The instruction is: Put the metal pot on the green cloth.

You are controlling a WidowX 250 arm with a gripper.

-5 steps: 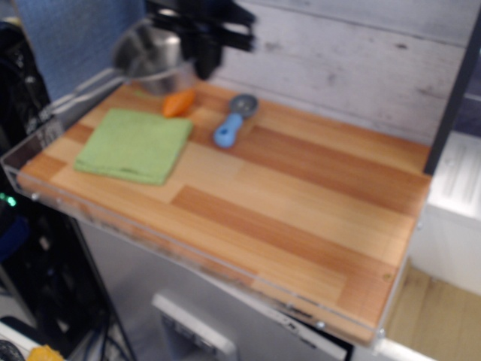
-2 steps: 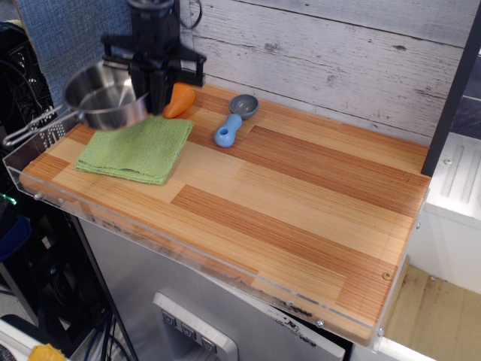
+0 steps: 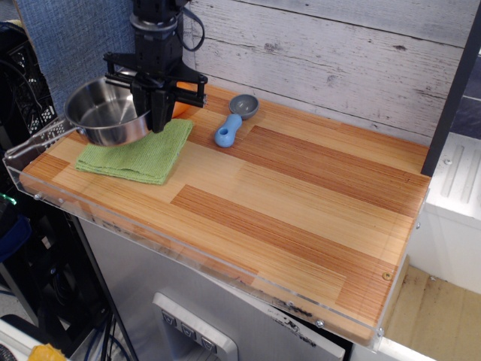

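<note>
The metal pot (image 3: 109,111) is a shiny shallow round pan, held by its right rim just above the green cloth (image 3: 141,154), or touching it; I cannot tell which. Its handle runs off to the left, mostly in view. My gripper (image 3: 155,120) is black, points straight down and is shut on the pot's rim. The light green cloth lies flat at the left end of the wooden tabletop, partly covered by the pot.
A small grey-and-blue scoop (image 3: 232,122) lies right of the cloth. An orange object (image 3: 180,107) shows partly behind my gripper. A clear plastic rim (image 3: 30,147) edges the wooden tabletop (image 3: 301,203). A white plank wall (image 3: 338,53) stands behind.
My gripper carried the pot from the back left corner forward and down over the cloth. In the last step it sank a little lower and shifted slightly right.
</note>
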